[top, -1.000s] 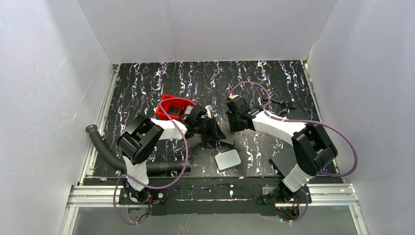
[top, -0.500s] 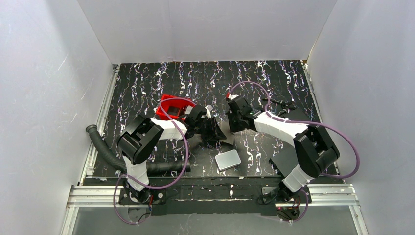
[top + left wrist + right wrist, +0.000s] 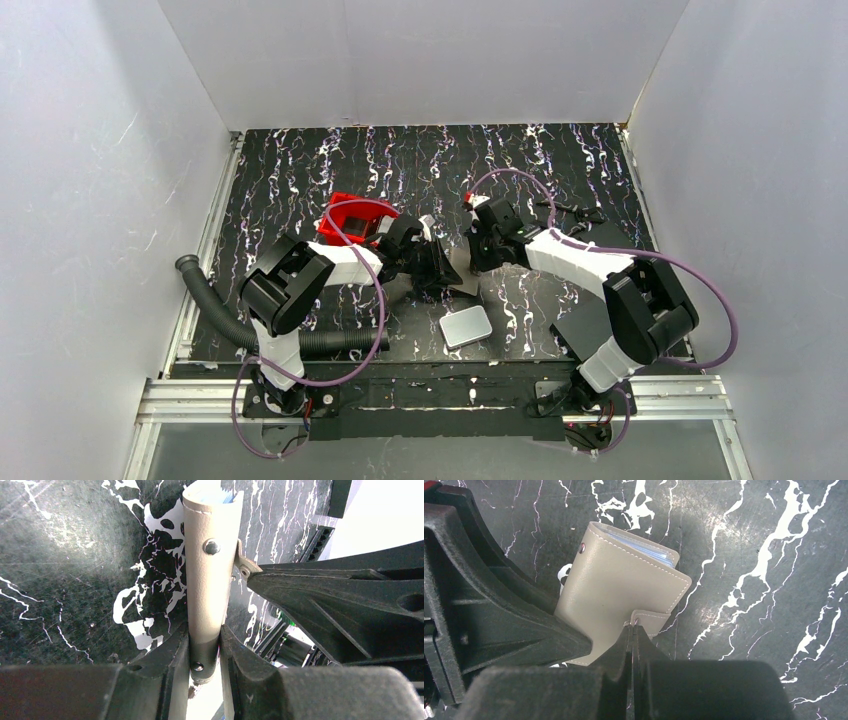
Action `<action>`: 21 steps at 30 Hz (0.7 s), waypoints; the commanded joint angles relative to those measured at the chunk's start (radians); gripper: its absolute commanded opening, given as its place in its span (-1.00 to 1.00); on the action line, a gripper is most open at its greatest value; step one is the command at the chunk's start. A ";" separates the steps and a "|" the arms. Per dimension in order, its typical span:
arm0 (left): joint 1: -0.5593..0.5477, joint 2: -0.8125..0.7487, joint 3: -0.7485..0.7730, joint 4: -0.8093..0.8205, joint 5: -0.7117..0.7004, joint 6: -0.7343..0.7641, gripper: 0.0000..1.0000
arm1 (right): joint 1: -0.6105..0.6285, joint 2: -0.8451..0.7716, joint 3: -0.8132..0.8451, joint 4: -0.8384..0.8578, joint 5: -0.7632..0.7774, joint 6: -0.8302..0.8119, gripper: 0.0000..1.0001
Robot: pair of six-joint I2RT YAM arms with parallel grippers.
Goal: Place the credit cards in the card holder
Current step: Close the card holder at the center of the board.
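One card holder (image 3: 624,610) is in view; the credit cards (image 3: 646,547) in it show only as pale blue edges, packed too tightly to count. There are two arms and so two grippers, the left gripper (image 3: 204,632) and the right gripper (image 3: 631,626). The tabletop (image 3: 300,160) carries one red tray (image 3: 350,215), one white slab (image 3: 466,327) toward its near edge, one black sheet (image 3: 578,330) by its near right corner, and one black ribbed hose (image 3: 215,310) along its left edge.

Left hand (image 3: 205,645) clamped, right hand (image 3: 632,630) fully closed.

White-and-black arms (image 3: 575,258), purple cables (image 3: 383,305)
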 commanded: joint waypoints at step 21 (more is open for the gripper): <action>-0.010 0.001 0.013 -0.070 -0.039 0.032 -1.00 | 0.046 0.025 -0.010 -0.021 0.023 -0.060 -0.97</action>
